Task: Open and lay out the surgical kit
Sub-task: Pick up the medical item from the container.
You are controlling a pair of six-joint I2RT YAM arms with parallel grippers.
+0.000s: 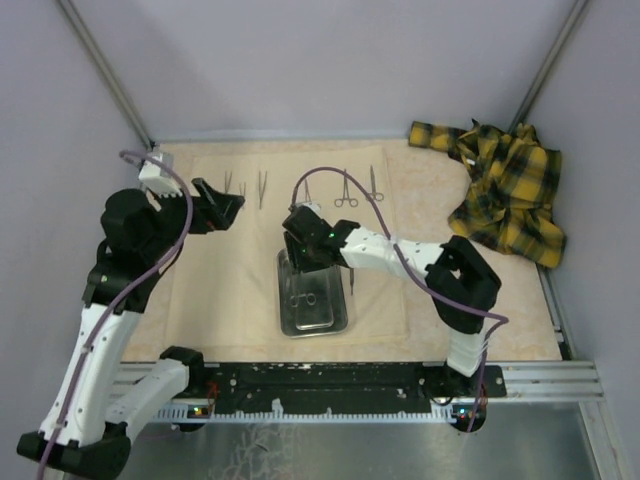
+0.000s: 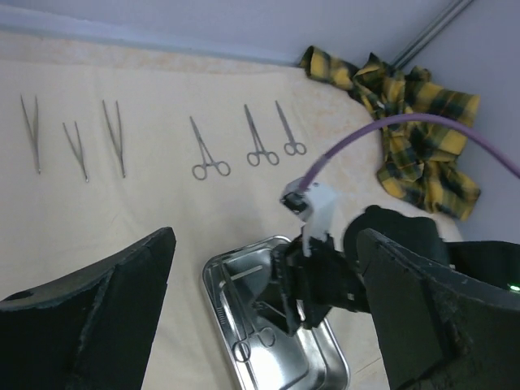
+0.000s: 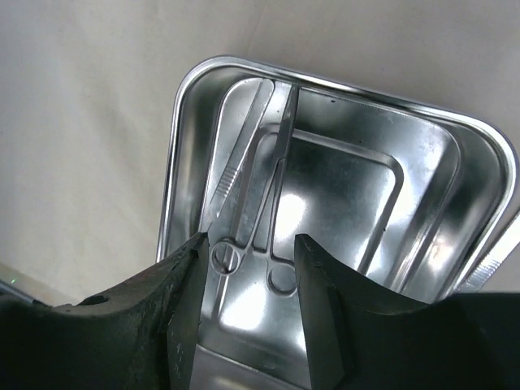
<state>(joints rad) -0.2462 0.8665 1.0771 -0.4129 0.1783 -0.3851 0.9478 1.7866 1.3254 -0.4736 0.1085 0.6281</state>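
The pale beige cloth wrap (image 1: 210, 290) lies spread flat over the table. The steel tray (image 1: 322, 318) sits on it at centre front. In the tray lie ring-handled forceps (image 3: 260, 203) and a flat ridged handle (image 3: 236, 154). My right gripper (image 1: 308, 262) is open and low over the tray, and its fingers (image 3: 183, 309) straddle the ring handles without touching them. My left gripper (image 1: 228, 212) is open and empty, raised left of the tray. Three tweezers (image 2: 75, 146) and three forceps (image 2: 258, 138) lie in a row at the back. One more instrument (image 1: 351, 280) lies just right of the tray.
The yellow-and-black plaid cloth (image 1: 505, 190) is bunched at the back right, right of the beige cloth. Grey walls close in the back and sides. A black rail (image 1: 330, 380) runs along the near edge.
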